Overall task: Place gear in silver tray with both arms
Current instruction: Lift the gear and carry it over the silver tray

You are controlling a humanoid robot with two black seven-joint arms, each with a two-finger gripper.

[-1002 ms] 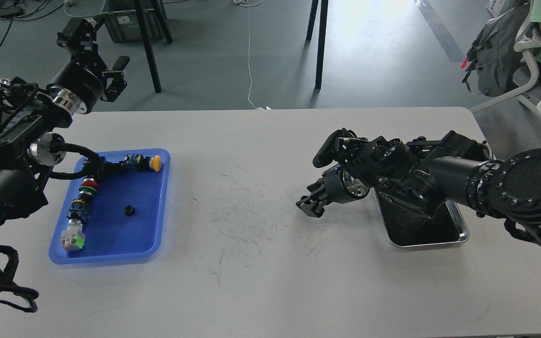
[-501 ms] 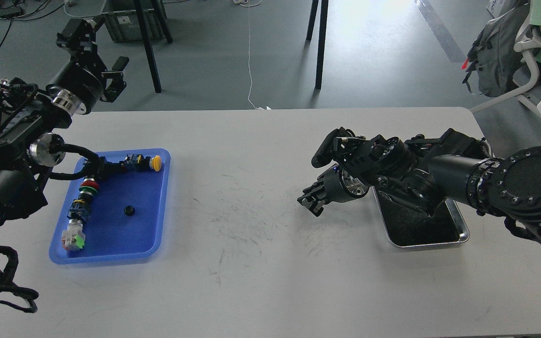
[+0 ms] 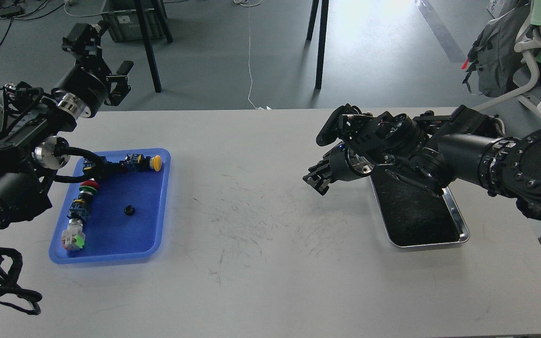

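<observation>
nearest on the white table [image 3: 261,263] sit the two trays, well apart: a blue plastic tray [image 3: 111,256] on the left side and the silver tray [image 3: 458,234] on the right. the silver tray shows only its dark reflective bottom, part of it covered by the right arm [image 3: 477,155] reaching across above it. in the blue tray, a small black gear [image 3: 129,211] lies alone on the bare floor of the tray, apart from a bent row of push-button parts: a white and green one [image 3: 73,237] at the near end, a red and green one [image 3: 89,187] in the middle, a yellow-capped one [image 3: 153,162] at the far end. the right gripper [image 3: 316,178] hangs over bare table just left of the silver tray, pointing toward the middle; it looks dark and end-on, so i cannot tell if its fingers are apart or together. farther back, the left arm [image 3: 26,141] rises beside the blue tray, and the left gripper [image 3: 104,56] is lifted beyond the table's far edge, over the grey floor, its fingers spread wide with nothing between them.
</observation>
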